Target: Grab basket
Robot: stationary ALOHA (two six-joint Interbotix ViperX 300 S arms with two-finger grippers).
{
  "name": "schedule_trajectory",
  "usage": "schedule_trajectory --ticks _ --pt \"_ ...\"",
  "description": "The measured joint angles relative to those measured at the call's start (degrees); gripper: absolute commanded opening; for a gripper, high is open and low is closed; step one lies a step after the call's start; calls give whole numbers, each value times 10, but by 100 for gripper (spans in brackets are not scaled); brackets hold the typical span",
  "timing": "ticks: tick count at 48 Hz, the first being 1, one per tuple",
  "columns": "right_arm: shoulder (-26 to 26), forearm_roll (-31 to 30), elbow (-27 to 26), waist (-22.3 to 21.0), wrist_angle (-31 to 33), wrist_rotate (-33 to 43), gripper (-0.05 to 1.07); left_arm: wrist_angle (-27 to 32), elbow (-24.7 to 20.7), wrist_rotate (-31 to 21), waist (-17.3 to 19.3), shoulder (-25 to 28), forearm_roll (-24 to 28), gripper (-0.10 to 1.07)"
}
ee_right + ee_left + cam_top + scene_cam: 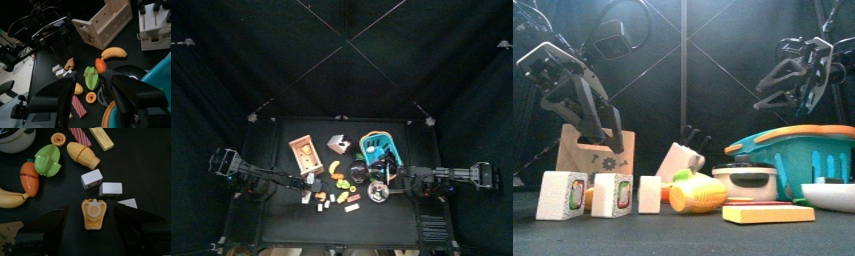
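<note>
On the right half of the small black table, from above: an oval teal-blue plastic basket with an orange-tan rim (377,149), just far of the right gripper (401,182) and beside a scatter of small toys. Opposite, at the left, the left gripper (305,181), low over the toys and well apart from the basket. From the front: stands upright at the right behind a small white pot with a black lid (751,180), slatted teal wall showing under the broad rim; hangs above it the right gripper (787,98), jaws spread wide, touching nothing. Left gripper (607,128) down before a tan wooden box (583,150). From the left wrist: jaws parted, empty, an orange toy (93,214) lying between them; no basket in sight. From the right wrist: jaws wide apart, with teal wall and a curve of orange rim close by the right jaw. Likely light, hollow and stiff, smooth enough to slip, prone to tipping if pinched on one side. Best taken, probably, at the rim on a long side, one jaw inside and one outside, clear of the pot.
</note>
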Motion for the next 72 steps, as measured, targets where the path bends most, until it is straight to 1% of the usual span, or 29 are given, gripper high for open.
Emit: schedule_trajectory --ticks 5,12,21,26,32,37,41,46,53,58,61,64,68,72 --pt "0 1 0 0 0 1 85 -10 0 0 0 -3 -2 95" --pt "-8 2 -1 0 4 4 85 -42 0 1 1 -18 -3 95" --pt "-42 18 -7 2 25 8 85 -113 11 2 7 -47 -3 95" --pt "-70 54 -11 6 59 8 85 -167 19 4 20 -60 -3 95" --pt "-102 105 -26 7 125 3 85 -235 27 4 41 -69 -4 95" --pt "-108 116 -44 6 173 1 85 -278 29 2 62 -69 -7 95" --pt "-109 109 -54 -1 192 1 85 -296 28 2 77 -69 -25 95" --pt "-109 85 -60 -16 201 1 85 -301 22 2 96 -69 -50 95" --pt "-109 54 -60 -55 208 4 85 -302 17 2 132 -68 -97 95" --pt "-111 42 -59 -75 207 0 85 -307 17 6 143 -68 -120 95" --pt "-109 32 -59 -83 206 -3 85 -309 17 9 156 -67 -120 95" --pt "-103 13 -59 -87 200 -3 85 -309 18 11 171 -67 -109 95" --pt "-90 -11 -59 -88 187 0 85 -311 17 14 202 -66 -85 95" --pt "-66 -26 -60 -83 159 3 85 -316 16 13 232 -65 -55 95"
